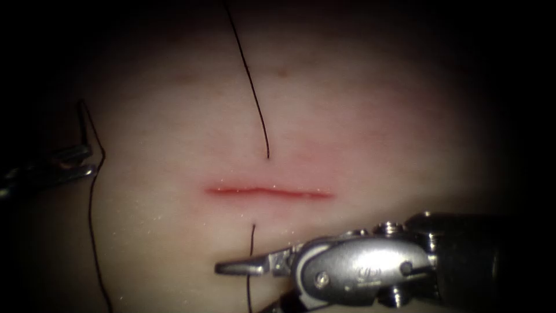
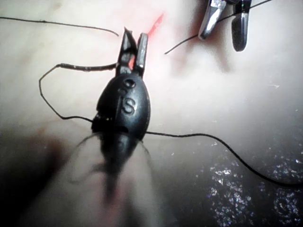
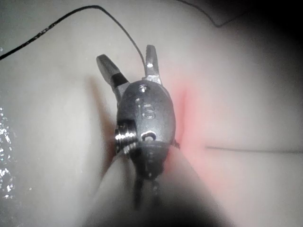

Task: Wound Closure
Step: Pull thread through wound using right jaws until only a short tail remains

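Observation:
The cut runs level across the pale tissue. Black thread comes down from the top, enters the tissue just above the cut and comes out just below it. My left tool is far left of the cut, shut on the dark needle, which stands up from the jaws, out of the tissue. In the left wrist view the needle sticks out sideways from the jaws' base. My right tool lies below the cut, open, with the thread running between its jaws.
A long loop of thread trails from the needle down the tissue's left part. Red fluid tints the tissue around the cut. The right tool's wrist and shaft cover the lower right.

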You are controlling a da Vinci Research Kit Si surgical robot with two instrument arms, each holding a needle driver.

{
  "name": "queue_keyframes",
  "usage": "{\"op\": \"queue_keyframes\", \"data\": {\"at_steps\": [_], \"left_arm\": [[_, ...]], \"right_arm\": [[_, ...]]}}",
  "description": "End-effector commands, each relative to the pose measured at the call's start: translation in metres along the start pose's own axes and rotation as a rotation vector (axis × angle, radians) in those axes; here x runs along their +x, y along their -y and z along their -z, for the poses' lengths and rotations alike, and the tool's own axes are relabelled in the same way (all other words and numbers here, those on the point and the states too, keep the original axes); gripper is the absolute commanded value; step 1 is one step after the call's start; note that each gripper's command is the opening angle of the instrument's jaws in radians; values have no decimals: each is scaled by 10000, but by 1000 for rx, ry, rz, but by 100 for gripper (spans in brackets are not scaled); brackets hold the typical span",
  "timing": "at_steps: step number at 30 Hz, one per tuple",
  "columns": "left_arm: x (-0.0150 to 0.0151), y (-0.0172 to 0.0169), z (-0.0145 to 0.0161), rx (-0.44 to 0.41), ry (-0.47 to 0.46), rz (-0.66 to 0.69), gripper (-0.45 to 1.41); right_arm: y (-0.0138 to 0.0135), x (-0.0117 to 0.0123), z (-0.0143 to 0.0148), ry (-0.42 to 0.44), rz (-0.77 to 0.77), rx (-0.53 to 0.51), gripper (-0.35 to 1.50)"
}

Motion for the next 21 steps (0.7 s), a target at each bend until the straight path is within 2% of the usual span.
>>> {"op": "queue_keyframes", "data": {"at_steps": [1, 3, 6, 8, 13, 14, 15, 16, 17, 21], "left_arm": [[-7, -4, -4, -2, 0, 2, -45], [-7, -4, -4, -2, 0, 2, -45], [-6, -5, -4, -1, 0, 2, -45], [-7, -4, -5, -2, 0, 2, -45], [-9, -3, -5, -5, 1, 1, -45], [-9, -3, -5, -4, 2, 0, -45], [-8, -3, -5, -4, 2, 1, -45], [-8, -3, -5, -4, 2, 1, -45], [-8, -3, -5, -4, 2, 1, -45], [-8, -3, -5, -4, 2, 1, -45]], "right_arm": [[-10, -19, -8, 8, 3, -10, 136], [-20, -35, -11, 20, 5, -25, 135], [-23, -44, -13, 25, 9, -32, 133], [-28, -62, -20, 56, 22, -27, 126], [-37, -74, -18, 73, 24, -34, 118], [-40, -78, -16, 75, 23, -35, 109], [-40, -79, -13, 57, 24, -9, 41], [-39, -80, -12, 38, 25, 17, -10], [-36, -79, -10, 37, 26, 50, -35], [-26, -70, -12, 48, 29, 74, -35]]}}
